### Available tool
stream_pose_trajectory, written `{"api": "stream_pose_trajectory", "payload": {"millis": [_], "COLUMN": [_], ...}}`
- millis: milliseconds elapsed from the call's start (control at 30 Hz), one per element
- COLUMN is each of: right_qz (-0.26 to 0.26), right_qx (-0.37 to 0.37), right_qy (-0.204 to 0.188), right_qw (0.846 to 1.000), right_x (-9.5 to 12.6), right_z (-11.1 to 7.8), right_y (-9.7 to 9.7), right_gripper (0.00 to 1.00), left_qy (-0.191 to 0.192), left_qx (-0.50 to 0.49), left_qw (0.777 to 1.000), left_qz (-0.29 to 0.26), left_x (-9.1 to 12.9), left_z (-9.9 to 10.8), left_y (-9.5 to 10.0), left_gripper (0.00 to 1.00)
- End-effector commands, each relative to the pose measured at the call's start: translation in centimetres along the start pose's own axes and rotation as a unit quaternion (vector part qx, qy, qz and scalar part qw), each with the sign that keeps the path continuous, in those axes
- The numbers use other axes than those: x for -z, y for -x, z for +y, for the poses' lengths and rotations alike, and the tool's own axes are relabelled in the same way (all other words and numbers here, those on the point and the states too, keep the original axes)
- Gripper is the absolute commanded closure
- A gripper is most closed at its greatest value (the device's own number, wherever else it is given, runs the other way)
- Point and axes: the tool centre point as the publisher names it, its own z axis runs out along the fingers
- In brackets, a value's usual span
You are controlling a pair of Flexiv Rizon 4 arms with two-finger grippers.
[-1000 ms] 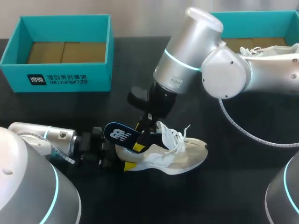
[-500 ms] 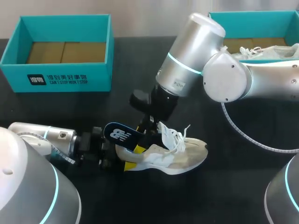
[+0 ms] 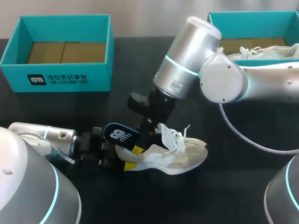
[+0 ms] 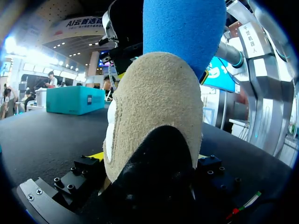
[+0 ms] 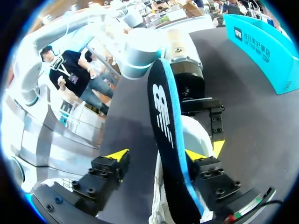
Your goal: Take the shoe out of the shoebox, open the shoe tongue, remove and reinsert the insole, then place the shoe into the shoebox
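The shoe point(image 3: 180, 156) is seen lying near the middle of the bench point(image 3: 243, 186), its toe pointed toward the right edge. Its heel is clamped between the fingers of the left gripper point(image 3: 133, 157), which is brought in low from the left edge. The blue and black insole point(image 3: 120, 134) is raised partly out of the shoe's opening, over the heel. The right gripper point(image 3: 148, 129) is held above that opening with its fingers apart; the insole is placed between them, against one finger and clear of the other. A teal shoebox point(image 3: 60, 77) is set at the far left corner, and a second shoebox point(image 3: 224, 18), at the far right corner, is occupied by a white shoe point(image 3: 268, 50)
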Motion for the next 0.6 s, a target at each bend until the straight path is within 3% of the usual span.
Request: {"api": "stream_pose_trajectory", "payload": {"millis": [33,100,600], "right_qz": [-0.008,-0.011,-0.019], "right_qx": [-0.005,-0.008,-0.003], "right_qy": [0.001,0.006,0.025], "right_qw": [1.0,1.0,1.0], "right_x": [-0.2,0.0,1.0], "right_z": [0.3,0.1,-0.3], "right_y": [-0.2,-0.3,0.6], "right_gripper": [0.43,0.51,0.58], "left_qy": [0.0,0.0,0.0], "left_qx": [0.0,0.0,0.0], "left_qw": [1.0,1.0,1.0], "left_qz": [-0.001,-0.001,-0.001], "left_x": [-0.2,-0.2,-0.2], "left_z": [0.4,0.4,0.4], "left_y": [0.1,0.1,0.1], "left_gripper": [1.0,1.0,1.0]}}
